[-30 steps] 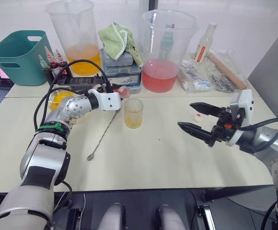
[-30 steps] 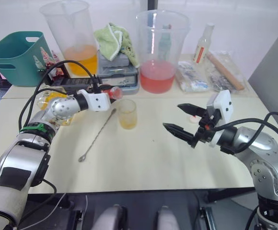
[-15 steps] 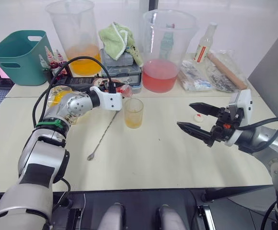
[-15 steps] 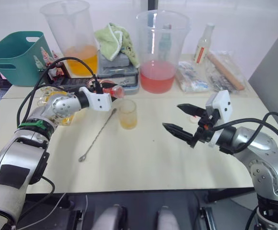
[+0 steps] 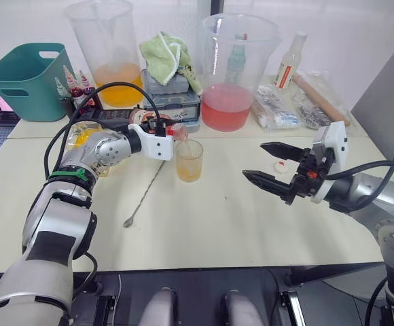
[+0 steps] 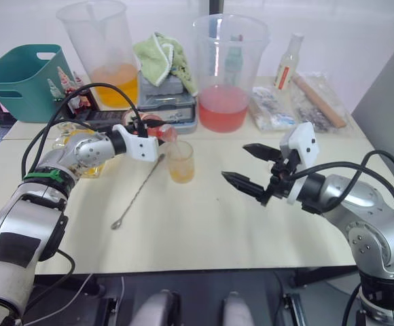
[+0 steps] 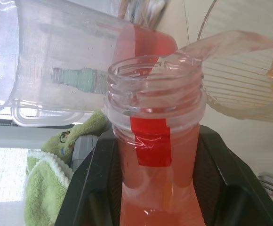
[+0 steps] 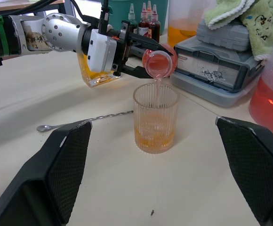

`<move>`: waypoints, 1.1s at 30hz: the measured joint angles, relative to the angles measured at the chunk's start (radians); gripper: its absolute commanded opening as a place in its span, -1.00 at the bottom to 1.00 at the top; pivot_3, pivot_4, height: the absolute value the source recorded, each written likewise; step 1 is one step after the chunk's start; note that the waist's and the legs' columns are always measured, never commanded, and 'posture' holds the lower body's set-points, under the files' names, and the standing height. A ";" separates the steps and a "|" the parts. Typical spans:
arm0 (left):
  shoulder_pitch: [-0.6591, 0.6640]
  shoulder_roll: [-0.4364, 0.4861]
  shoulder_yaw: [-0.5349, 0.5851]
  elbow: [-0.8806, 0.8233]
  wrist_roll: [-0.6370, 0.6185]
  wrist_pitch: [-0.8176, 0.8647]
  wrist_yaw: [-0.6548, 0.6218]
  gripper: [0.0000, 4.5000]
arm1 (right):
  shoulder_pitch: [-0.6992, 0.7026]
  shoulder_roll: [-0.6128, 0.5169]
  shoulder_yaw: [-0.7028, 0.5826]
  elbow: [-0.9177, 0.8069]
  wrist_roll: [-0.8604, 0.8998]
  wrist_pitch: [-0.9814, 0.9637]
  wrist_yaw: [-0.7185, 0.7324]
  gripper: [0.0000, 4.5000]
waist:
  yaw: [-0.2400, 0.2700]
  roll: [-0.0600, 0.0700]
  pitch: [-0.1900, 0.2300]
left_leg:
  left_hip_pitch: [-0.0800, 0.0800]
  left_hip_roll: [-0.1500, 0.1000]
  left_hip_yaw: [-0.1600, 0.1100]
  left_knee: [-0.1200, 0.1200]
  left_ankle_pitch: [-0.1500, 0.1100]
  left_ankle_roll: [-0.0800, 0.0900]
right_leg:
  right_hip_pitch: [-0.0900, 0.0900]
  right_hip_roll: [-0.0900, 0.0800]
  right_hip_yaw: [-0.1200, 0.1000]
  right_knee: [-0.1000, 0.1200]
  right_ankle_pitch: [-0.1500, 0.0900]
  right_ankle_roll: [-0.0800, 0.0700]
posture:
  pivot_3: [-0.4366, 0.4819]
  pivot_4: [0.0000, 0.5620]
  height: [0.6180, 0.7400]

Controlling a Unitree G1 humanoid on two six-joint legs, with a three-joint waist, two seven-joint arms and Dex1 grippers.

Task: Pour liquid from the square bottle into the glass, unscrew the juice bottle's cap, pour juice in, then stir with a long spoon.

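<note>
With the counter (image 5: 204,224) carrying everything, I've got my left gripper (image 8: 127,59) clamped on the juice bottle (image 8: 157,62), tipped so its open mouth sits just over the glass (image 5: 189,160) and a thin pink stream drops in. My right gripper (image 5: 272,166) waits nearby, fingers wide apart; the cap (image 5: 279,166) lies beside it, the long spoon (image 5: 145,195) by the glass, ready for stirring.
</note>
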 measured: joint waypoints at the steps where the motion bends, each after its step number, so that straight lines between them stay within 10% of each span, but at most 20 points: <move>1: 0.000 0.000 -0.001 -0.001 0.003 0.000 0.002 -0.34 | -0.006 0.000 0.000 -0.001 0.003 0.003 -0.007 0.99 | 0.000 0.000 0.000 | 0.000 0.000 0.000 0.000 0.000 0.000 | 0.000 0.000 0.000 0.000 0.000 0.000 | -0.05 -0.47 1.00; 18: -0.017 0.003 -0.013 -0.002 0.018 0.001 -0.002 -0.34 | -0.035 0.000 0.003 -0.002 0.029 0.042 -0.028 0.99 | 0.001 0.000 0.000 | 0.000 0.000 0.000 0.001 0.000 0.000 | 0.000 0.000 0.000 0.001 0.000 0.000 | -0.05 -0.47 1.00; 33: 0.016 -0.082 0.188 -0.125 -0.411 0.218 -0.368 -0.34 | -0.002 -0.006 0.002 0.024 0.009 0.013 0.041 0.99 | -0.004 0.000 0.000 | -0.001 0.000 -0.001 0.004 0.000 0.000 | 0.000 0.001 -0.001 0.001 0.000 0.000 | -0.05 -0.47 1.00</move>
